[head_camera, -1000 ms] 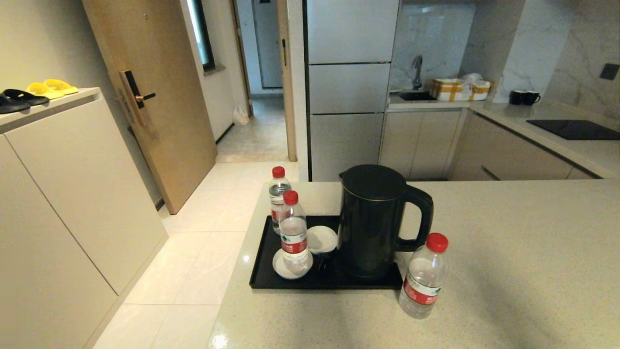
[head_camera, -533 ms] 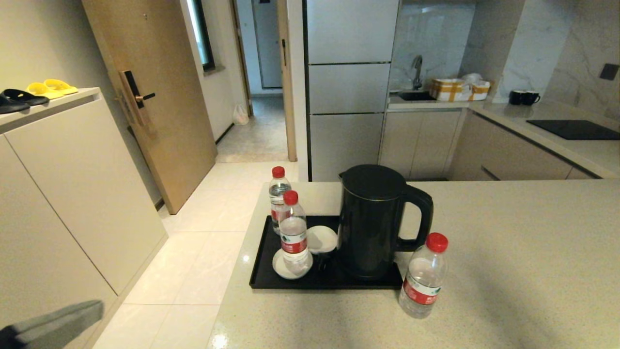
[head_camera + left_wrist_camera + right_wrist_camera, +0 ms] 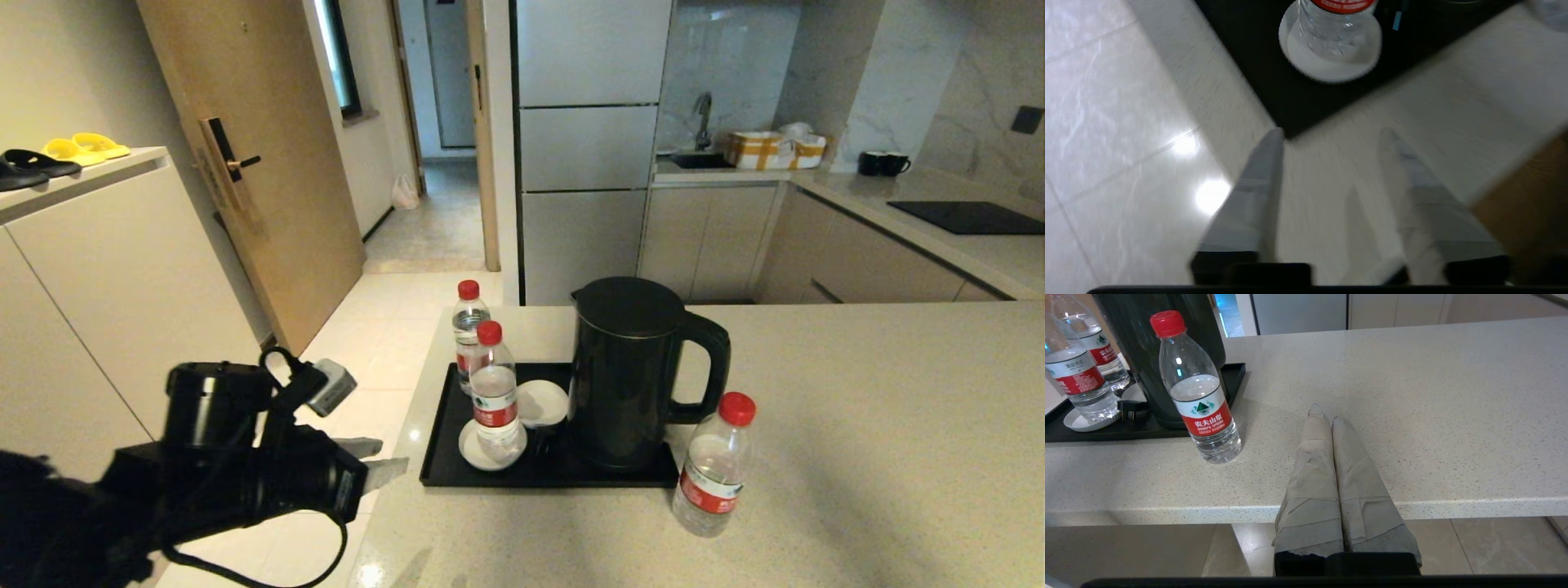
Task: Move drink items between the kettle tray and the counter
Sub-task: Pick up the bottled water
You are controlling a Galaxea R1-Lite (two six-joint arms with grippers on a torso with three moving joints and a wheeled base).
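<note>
Three drink items show. One bottle (image 3: 713,465) (image 3: 1198,396) stands on the counter (image 3: 857,408) just right of the kettle tray (image 3: 457,469). A second bottle (image 3: 495,392) (image 3: 1337,32) stands on a white saucer (image 3: 1310,67) inside the tray. A third bottle (image 3: 469,322) is at the tray's far left corner. The black kettle (image 3: 629,376) fills the tray's right half. My left gripper (image 3: 384,459) (image 3: 1332,132) is open and empty at the counter's left edge, short of the tray's near left corner. My right gripper (image 3: 1325,414) is shut and empty over the counter's front edge, right of the counter bottle.
A second white saucer (image 3: 543,403) lies in the tray between the bottle and the kettle. A cream cabinet (image 3: 122,286) with slippers stands to the left across a strip of tiled floor. A black hob (image 3: 967,216) is far back right.
My left arm has come up from the lower left into view and reached the counter's left edge near the tray. The bottles and kettle have not moved.
</note>
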